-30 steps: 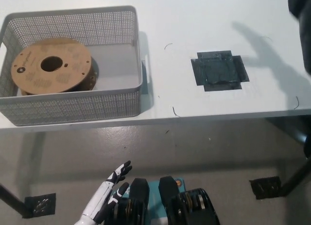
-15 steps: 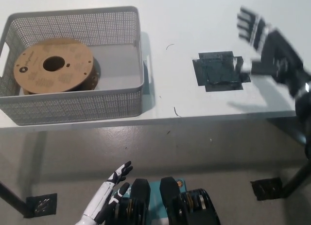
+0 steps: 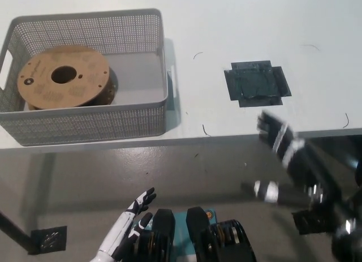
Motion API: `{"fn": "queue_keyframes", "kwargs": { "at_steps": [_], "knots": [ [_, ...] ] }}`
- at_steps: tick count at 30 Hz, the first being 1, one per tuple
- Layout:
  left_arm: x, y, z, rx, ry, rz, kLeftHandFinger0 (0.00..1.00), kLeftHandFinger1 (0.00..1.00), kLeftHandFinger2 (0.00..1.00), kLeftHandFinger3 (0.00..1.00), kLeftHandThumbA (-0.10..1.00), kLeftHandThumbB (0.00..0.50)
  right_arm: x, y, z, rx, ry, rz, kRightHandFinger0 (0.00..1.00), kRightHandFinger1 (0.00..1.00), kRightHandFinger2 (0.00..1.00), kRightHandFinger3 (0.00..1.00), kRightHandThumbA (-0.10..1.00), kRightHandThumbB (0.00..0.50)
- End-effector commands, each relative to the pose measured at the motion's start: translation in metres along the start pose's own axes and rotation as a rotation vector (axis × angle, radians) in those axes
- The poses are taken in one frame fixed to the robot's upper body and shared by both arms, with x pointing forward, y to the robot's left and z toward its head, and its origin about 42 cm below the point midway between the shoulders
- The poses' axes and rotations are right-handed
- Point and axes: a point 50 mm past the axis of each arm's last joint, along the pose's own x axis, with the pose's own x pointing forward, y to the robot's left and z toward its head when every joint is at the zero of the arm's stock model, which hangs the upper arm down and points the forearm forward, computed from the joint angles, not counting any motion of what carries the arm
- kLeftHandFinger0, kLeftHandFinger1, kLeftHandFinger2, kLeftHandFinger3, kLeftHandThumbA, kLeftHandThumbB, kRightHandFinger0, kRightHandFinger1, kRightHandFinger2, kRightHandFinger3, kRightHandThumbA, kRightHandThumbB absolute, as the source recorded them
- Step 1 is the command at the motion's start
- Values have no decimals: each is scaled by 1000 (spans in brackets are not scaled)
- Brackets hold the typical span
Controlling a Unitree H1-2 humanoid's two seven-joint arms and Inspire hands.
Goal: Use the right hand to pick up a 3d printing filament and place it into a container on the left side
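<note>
A filament spool (image 3: pixel 63 76) with brown cardboard sides lies flat inside the grey mesh basket (image 3: pixel 85 121) at the left of the white table. My black right hand (image 3: pixel 285 151) is blurred at the table's front edge on the right, fingers spread, holding nothing. It is far from the spool. My white left hand (image 3: pixel 125 227) rests low at the lower left, below the table, fingers apart and empty.
A dark square patch (image 3: pixel 256 83) marks the white table (image 3: pixel 237 24) right of the basket. Thin dark scraps lie scattered near it. The grey floor shows below the front edge, with a table leg and foot plate (image 3: pixel 47 237) at the lower left.
My right hand has dropped from over the table's right side, beside the dark patch, down toward me to the front edge. The spool, the basket and my left hand have stayed put.
</note>
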Motion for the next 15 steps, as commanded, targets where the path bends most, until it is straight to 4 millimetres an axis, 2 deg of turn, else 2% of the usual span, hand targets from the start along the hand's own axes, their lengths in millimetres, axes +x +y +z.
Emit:
{"fn": "queue_keyframes", "kwargs": {
  "at_steps": [1,2,3,6,7,8,10,12,14,15],
  "knots": [
    [-1,0,10,-12,-69,62,1000,1000,1000,1000,1000,365,-75,63,92,-198,-582,-63,1000,1000,1000,1000,1000,311],
    [-2,1,9,-13,-68,63,1000,1000,1000,1000,1000,366,-77,62,75,-212,-546,-96,1000,1000,1000,1000,1000,262],
    [-2,1,9,-12,-69,65,1000,1000,1000,1000,1000,366,-77,62,72,-215,-542,-102,1000,1000,1000,1000,1000,247],
    [-2,2,10,-5,-72,67,1000,1000,1000,1000,1000,366,-73,59,19,-189,-351,-133,1000,1000,1000,1000,1000,252],
    [-2,2,10,-5,-72,68,1000,1000,1000,1000,1000,365,-72,59,14,-186,-340,-137,1000,1000,1000,1000,1000,253],
    [-2,2,10,-7,-72,70,1000,1000,1000,1000,1000,358,-66,57,-5,-196,-296,-144,1000,1000,1000,1000,1000,212],
    [-1,2,10,-8,-69,72,1000,1000,1000,1000,1000,360,-58,53,-28,-212,-245,-140,1000,1000,1000,1000,1000,191],
    [-1,1,9,-10,-65,73,1000,1000,1000,1000,1000,360,-47,47,-54,-221,-154,-144,1000,1000,1000,1000,1000,249],
    [0,0,9,-23,-66,73,1000,1000,1000,1000,1000,362,-37,44,-77,-228,-87,-150,1000,1000,1000,1000,1000,265],
    [0,0,9,-24,-67,73,1000,1000,1000,1000,1000,360,-34,43,-88,-231,-52,-152,1000,1000,1000,1000,1000,255]
  ]
}}
